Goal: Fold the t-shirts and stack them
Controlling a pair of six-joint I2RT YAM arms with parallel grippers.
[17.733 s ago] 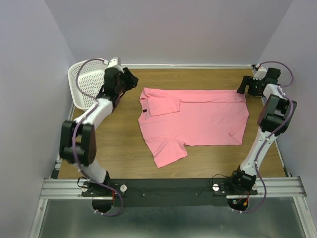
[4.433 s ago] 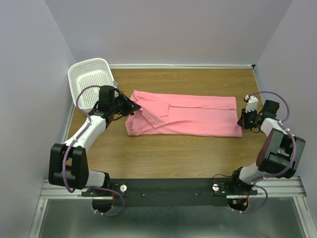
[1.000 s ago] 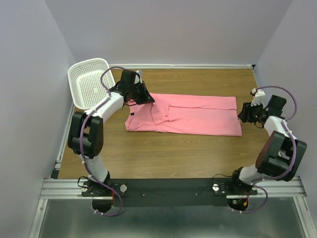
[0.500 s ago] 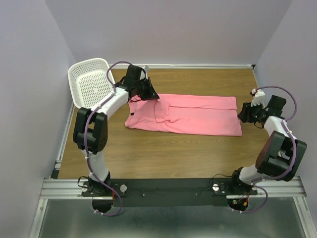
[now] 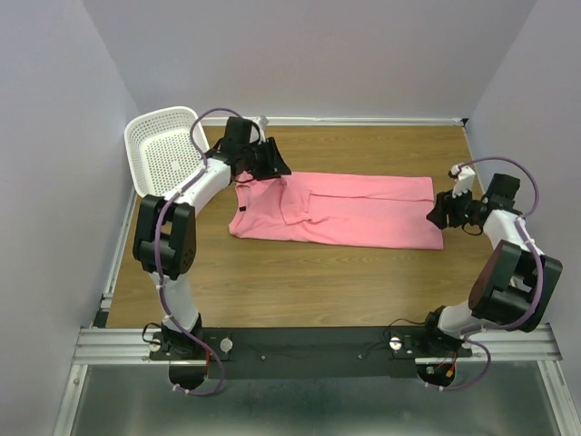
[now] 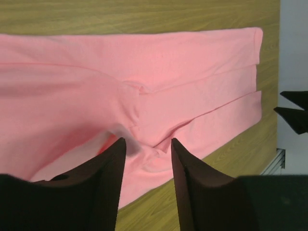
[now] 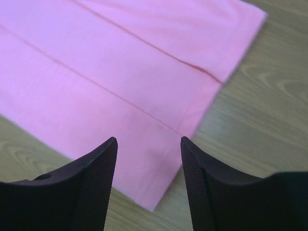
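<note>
The pink t-shirt (image 5: 363,213) lies on the wooden table, folded lengthwise into a long strip, with its left end rumpled. My left gripper (image 5: 276,167) is open over the strip's far left corner. In the left wrist view (image 6: 147,140) its fingers straddle bunched pink cloth (image 6: 192,57) without pinching it. My right gripper (image 5: 437,214) is open at the strip's right edge. In the right wrist view (image 7: 148,139) it hovers over the shirt's near right corner (image 7: 96,62), with bare wood to the right.
A white perforated basket (image 5: 162,156) stands tilted at the far left corner, beside the left arm. Walls close in the table on the left, back and right. The black rail (image 5: 309,343) with the arm bases runs along the near edge.
My right gripper has moved toward the near side, along the shirt's right edge. My left gripper has shifted slightly along the strip's far left corner. The shirt has been folded into a narrower strip.
</note>
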